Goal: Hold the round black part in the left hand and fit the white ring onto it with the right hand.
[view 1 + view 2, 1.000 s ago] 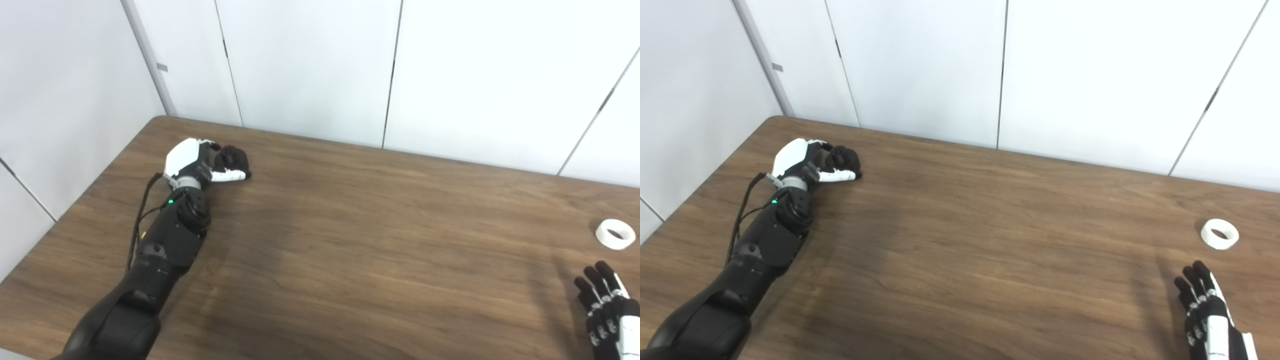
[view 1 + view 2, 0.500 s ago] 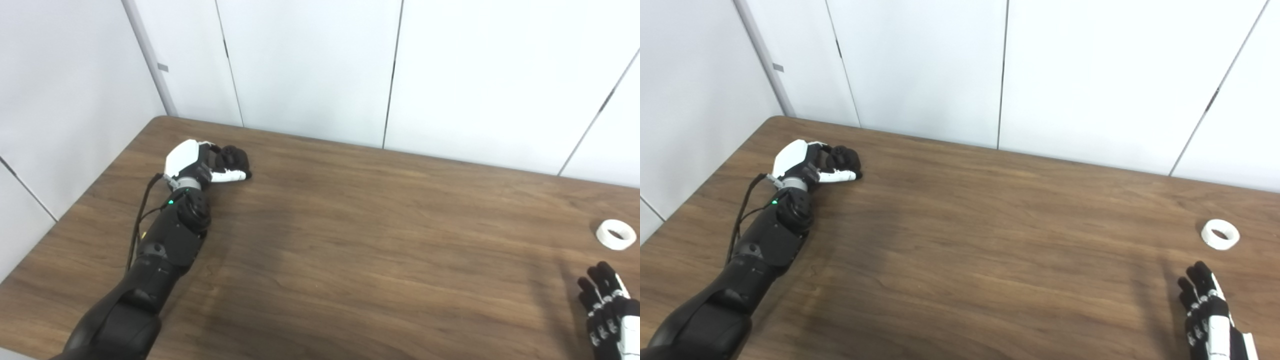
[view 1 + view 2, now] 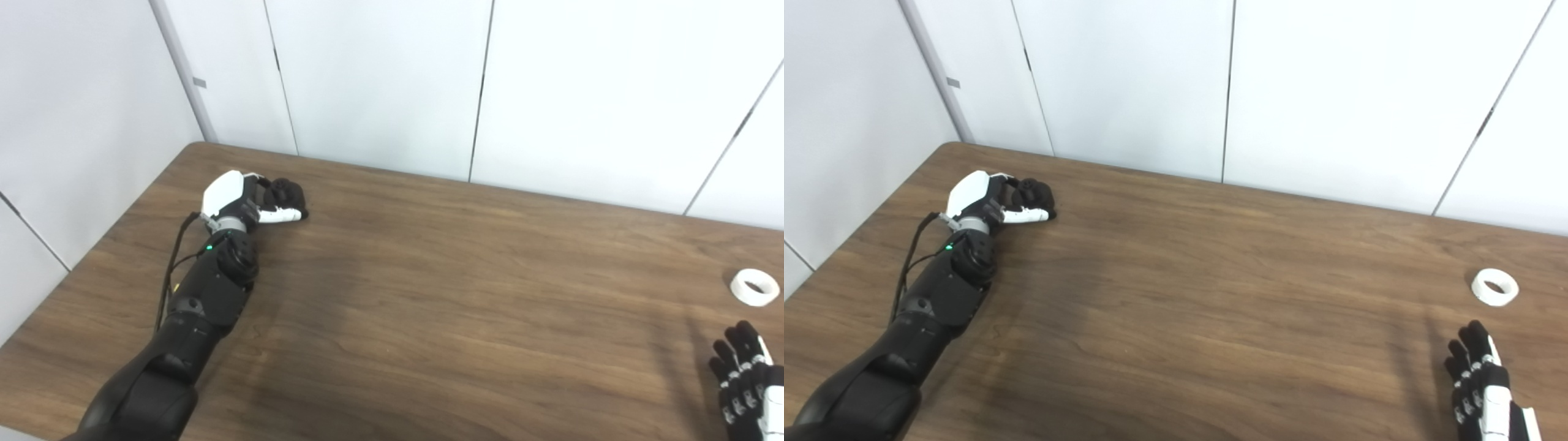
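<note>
My right robot hand, fingers apart and empty, had slipped lower right, away from the white ring; my left robot hand stayed clamped on the round black part, upper left, ring unfetched

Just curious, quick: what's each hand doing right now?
Left hand: shut on the black part.
Right hand: open, holding nothing, short of the ring.

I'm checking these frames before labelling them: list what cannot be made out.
- Round black part: mostly covered by the curled left hand; shape and grip unclear in both views.
- Right hand: cut off by the bottom edge.
- Small white ring: too small for detail.
</note>
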`<state>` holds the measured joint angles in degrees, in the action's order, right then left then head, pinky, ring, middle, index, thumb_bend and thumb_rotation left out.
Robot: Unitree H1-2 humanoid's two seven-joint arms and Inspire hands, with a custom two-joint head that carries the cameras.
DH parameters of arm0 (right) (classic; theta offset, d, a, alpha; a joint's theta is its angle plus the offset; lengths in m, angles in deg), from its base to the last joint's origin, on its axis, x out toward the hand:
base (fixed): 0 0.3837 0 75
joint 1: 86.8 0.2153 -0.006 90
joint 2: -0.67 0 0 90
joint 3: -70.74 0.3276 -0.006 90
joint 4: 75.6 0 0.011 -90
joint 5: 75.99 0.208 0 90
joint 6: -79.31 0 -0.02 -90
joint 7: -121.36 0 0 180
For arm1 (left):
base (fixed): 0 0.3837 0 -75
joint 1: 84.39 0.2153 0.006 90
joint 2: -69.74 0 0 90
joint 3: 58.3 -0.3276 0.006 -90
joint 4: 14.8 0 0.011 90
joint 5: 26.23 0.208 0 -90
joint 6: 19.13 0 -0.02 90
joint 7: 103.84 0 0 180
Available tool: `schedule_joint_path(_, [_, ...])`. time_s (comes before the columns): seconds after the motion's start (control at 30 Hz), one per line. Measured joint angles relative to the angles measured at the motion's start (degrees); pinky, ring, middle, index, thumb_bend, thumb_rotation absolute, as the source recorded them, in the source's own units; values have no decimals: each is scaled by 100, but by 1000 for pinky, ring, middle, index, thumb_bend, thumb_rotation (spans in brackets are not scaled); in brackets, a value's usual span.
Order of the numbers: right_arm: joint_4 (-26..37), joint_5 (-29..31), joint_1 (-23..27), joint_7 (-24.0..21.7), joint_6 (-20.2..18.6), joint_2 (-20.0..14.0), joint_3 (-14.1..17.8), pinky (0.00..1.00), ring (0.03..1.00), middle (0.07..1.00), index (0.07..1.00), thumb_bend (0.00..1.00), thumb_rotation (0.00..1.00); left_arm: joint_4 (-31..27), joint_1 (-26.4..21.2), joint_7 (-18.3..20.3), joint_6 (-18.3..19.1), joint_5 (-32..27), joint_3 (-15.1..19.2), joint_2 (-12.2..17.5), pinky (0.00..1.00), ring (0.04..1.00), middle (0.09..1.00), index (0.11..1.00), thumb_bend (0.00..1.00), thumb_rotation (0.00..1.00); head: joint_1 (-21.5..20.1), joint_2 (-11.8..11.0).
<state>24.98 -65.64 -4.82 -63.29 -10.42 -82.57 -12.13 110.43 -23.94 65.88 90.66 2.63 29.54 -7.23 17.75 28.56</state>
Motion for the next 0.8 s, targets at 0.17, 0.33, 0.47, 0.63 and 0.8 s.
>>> schedule_joint_path(0.17, [26, -41, -3, 5, -26, 2, -2, 1000, 968, 972, 971, 448, 1000, 2, -36, -12, -13, 0, -19, 0, 1000, 964, 880, 655, 909, 257, 9, 9])
schedule_joint_path(0.33, [30, -33, -3, 1, -27, 2, 1, 1000, 961, 967, 967, 441, 1000, 12, -43, -61, -113, -139, 44, -5, 1000, 928, 815, 494, 544, 66, 26, 0])
schedule_joint_path(0.47, [40, 11, -5, -2, -45, 2, 5, 1000, 970, 974, 977, 452, 1000, 25, -28, -181, -270, -221, 94, -20, 1000, 906, 778, 483, 522, 46, 35, 9])
schedule_joint_path(0.63, [40, 50, -6, -26, -46, -7, 7, 1000, 977, 981, 985, 451, 1000, 31, -5, -306, -370, -229, 103, -27, 1000, 897, 768, 483, 521, 44, 53, 18])
schedule_joint_path(0.8, [40, 67, -6, -35, -46, -11, 9, 1000, 985, 991, 994, 458, 1000, 24, 75, -340, -391, -212, 38, -27, 1000, 894, 763, 483, 521, 44, 62, 26])
